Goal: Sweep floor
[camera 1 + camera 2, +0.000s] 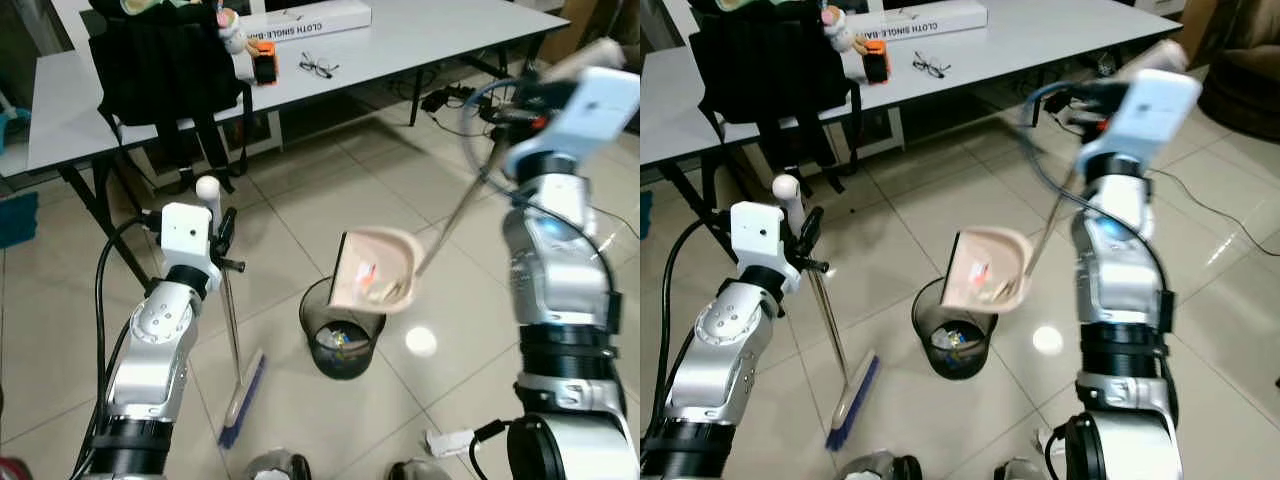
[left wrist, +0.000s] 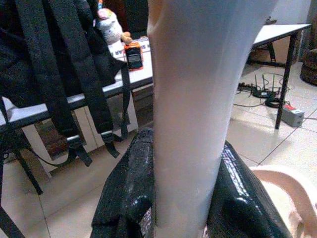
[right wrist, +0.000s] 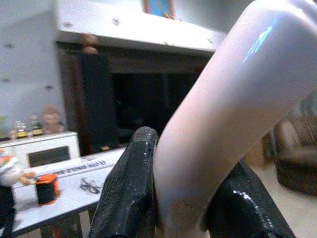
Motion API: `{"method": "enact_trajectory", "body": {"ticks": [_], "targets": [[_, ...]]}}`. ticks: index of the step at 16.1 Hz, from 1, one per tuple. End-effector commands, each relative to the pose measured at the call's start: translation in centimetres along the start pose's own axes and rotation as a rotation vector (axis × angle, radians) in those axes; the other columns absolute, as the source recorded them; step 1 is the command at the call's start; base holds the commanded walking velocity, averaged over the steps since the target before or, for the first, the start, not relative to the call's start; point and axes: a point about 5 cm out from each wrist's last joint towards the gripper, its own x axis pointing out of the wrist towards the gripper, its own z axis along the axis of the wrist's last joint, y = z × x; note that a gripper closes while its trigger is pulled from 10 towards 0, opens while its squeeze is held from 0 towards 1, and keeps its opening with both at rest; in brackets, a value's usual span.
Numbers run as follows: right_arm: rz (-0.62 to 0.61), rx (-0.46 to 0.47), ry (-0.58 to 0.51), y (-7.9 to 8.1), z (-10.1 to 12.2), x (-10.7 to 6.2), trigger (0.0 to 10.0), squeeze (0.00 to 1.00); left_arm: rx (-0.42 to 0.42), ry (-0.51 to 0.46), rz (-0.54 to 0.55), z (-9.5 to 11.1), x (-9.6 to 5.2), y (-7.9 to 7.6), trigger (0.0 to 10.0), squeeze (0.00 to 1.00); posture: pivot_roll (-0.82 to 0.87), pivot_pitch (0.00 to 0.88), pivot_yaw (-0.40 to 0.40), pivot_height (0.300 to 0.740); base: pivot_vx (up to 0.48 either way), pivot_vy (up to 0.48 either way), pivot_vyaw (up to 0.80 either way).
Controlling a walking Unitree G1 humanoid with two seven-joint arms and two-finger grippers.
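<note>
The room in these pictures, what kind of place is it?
Probably a living room in a home: a tiled floor, a dark TV cabinet with a brown sofa nearby, and a white folding table holding a backpack.

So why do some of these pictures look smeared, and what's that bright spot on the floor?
In the left eye view the raised right gripper is motion-blurred; the bright spot beside the bin is lamp glare on glossy tile. In the right wrist view the dustpan handle is too close, so soft.

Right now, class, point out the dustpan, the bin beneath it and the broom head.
dustpan (image 1: 375, 270), left eye view, on its inner scoop
bin (image 1: 343, 345), left eye view, on its mesh wall
broom head (image 1: 243, 402), left eye view, on the blue bristles
</note>
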Motion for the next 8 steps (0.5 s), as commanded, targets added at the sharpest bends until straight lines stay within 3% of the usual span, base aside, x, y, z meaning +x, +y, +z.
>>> {"method": "enact_trajectory", "body": {"ticks": [1, 4, 6, 8], "targets": [[0.086, 0.01, -0.102, 1.4, 1.1, 0.2, 10.0, 0.0, 0.012, -0.041, 0.001, 0.8, 0.4, 0.2, 10.0, 0.0, -0.03, 0.033, 0.073, 0.74, 0.0, 0.0, 0.0], [0.243, -0.003, -0.135, 3.7, 0.5, -0.6, 10.0, 0.0, 0.013, -0.041, 0.001, 0.8, 0.4, 0.2, 10.0, 0.0, -0.02, 0.033, 0.07, 0.74, 0.0, 0.0, 0.0], [0.451, -0.082, -0.172, 6.3, 0.1, -2.0, 10.0, 0.0, 0.014, -0.04, 0.0, 0.8, 0.3, 0.2, 10.0, 0.0, -0.02, 0.04, 0.068, 0.74, 0.0, 0.0, 0.0], [0.577, -0.178, -0.205, 7.5, -0.3, -3.1, 10.0, 0.0, 0.015, -0.039, -0.003, 0.7, 0.3, 0.2, 10.0, 0.0, -0.02, 0.042, 0.069, 0.74, 0.0, 0.0, 0.0]]}}
